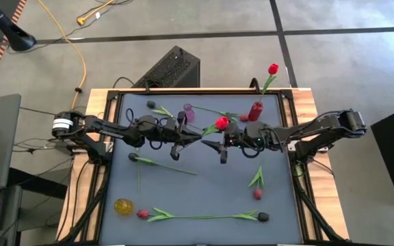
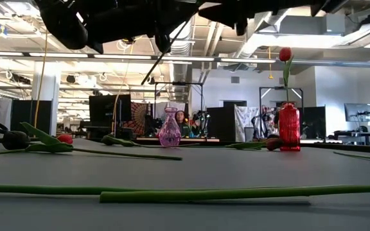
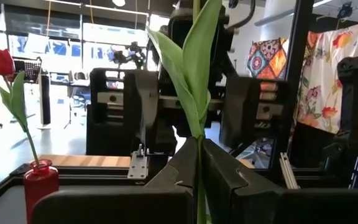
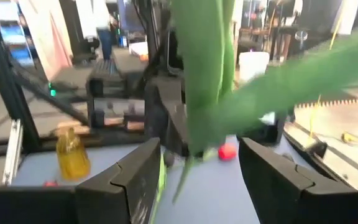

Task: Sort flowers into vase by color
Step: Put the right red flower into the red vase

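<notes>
Above table (image 1: 204,198), claw-pinched tulip (image 3: 194,74) head visible

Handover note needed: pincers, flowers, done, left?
Left pincer: shut on the stem of a red artificial tulip, mid-air over table centre.
Right pincer: open around that same stem, facing the left one.
Done: one red tulip stands in the red glass vase.
Left: purple vase and yellow vase are empty; several tulips lie on the grey table, among them a long-stemmed dark one near the front edge.

Overhead looks down, low looks level; both share red vase (image 1: 255,111), wrist views perhaps closest.
</notes>
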Tool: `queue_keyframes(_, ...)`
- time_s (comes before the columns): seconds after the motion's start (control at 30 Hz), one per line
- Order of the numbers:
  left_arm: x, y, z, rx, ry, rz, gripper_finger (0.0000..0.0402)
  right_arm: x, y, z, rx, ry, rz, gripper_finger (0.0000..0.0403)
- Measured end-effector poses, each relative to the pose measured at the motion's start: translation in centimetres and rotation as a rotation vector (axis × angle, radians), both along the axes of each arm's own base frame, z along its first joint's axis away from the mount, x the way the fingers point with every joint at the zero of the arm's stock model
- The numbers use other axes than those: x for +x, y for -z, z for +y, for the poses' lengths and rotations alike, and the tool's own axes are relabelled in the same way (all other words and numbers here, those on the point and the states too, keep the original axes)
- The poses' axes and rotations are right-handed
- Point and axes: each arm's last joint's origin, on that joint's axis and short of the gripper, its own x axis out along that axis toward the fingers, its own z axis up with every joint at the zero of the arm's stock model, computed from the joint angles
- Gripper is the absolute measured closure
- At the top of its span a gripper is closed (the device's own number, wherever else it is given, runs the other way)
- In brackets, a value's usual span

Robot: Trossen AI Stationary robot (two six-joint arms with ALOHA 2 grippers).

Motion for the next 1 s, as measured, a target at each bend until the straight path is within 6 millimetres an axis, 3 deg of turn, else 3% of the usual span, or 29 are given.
queue_keyframes(0.33, 0.00, 0.01, 0.01, 0.001, -0.001, 0.001, 0.0401, 0.05, -0.44, 0.02, -0.017, -0.003, -0.048, 0.0172)
queue_keyframes(0.83, 0.02, -0.03, 0.22, -0.017, -0.079, -0.004, 0.0400, 0.07, -0.42, -0.18, -0.018, 0.016, -0.046, 0.0337)
queue_keyframes(1.0, 0.04, 0.08, 0.21, 0.020, -0.078, 0.005, 0.0361, -0.32, -0.68, -0.19, -0.019, 0.014, -0.035, 0.0368)
